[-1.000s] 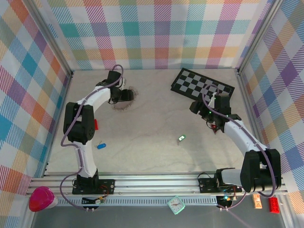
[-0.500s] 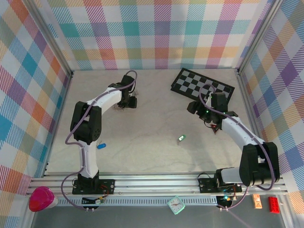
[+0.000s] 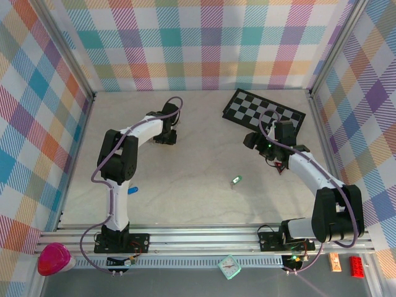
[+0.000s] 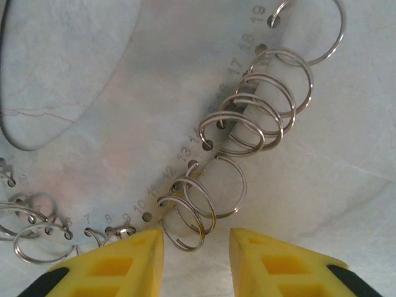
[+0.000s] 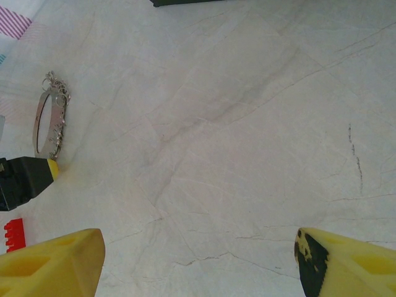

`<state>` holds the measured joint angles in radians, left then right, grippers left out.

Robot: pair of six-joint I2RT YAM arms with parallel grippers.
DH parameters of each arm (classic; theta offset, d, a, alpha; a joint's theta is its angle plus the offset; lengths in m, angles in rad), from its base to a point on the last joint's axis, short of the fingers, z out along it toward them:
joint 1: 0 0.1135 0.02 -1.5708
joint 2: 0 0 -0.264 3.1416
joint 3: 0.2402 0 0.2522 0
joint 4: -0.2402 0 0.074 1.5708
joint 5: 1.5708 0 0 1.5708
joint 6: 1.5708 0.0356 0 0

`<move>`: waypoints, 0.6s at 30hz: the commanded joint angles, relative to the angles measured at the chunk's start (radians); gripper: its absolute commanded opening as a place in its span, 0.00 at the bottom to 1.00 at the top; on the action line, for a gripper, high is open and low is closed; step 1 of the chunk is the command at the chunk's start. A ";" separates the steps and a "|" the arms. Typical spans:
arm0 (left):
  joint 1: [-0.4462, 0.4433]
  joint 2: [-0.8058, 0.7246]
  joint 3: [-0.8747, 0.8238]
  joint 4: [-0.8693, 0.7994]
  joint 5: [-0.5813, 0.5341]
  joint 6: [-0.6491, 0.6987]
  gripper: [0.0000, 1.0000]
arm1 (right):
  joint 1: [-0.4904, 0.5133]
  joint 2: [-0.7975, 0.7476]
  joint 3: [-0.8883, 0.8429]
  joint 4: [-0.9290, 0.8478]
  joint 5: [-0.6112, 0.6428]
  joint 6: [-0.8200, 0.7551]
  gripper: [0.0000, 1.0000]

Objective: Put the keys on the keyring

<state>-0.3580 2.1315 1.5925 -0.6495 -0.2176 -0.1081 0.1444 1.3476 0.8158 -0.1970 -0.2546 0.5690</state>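
The keyring [image 4: 162,124], a flat grey metal hoop fringed with silvery rings [image 4: 257,111], lies before the left gripper [image 4: 197,240], its yellow fingers parted, perhaps touching; the right gripper [image 5: 198,250] is spread wide.

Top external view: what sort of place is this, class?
Probably a robot test cell: left arm and right arm bolted to a metal rail, plaid screens around the table, a chequered board.

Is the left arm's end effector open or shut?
Open. The left end effector's yellow fingers stand apart, a small silvery loop of the grey metal keyring dipping between them.
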 commanded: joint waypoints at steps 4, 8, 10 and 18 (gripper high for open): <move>-0.002 0.031 0.048 -0.015 -0.066 0.002 0.28 | 0.006 -0.022 0.023 -0.011 0.002 0.006 0.80; -0.002 0.037 0.053 -0.016 -0.083 0.006 0.24 | 0.006 -0.026 0.021 -0.012 0.005 0.005 0.80; -0.002 0.037 0.052 -0.015 -0.087 0.005 0.23 | 0.006 -0.028 0.022 -0.012 0.005 0.005 0.80; -0.002 0.031 0.041 -0.004 -0.108 0.013 0.19 | 0.006 -0.042 0.022 -0.020 0.006 0.004 0.80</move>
<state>-0.3580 2.1525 1.6199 -0.6518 -0.3008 -0.1074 0.1444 1.3323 0.8158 -0.2031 -0.2508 0.5690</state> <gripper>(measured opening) 0.197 0.800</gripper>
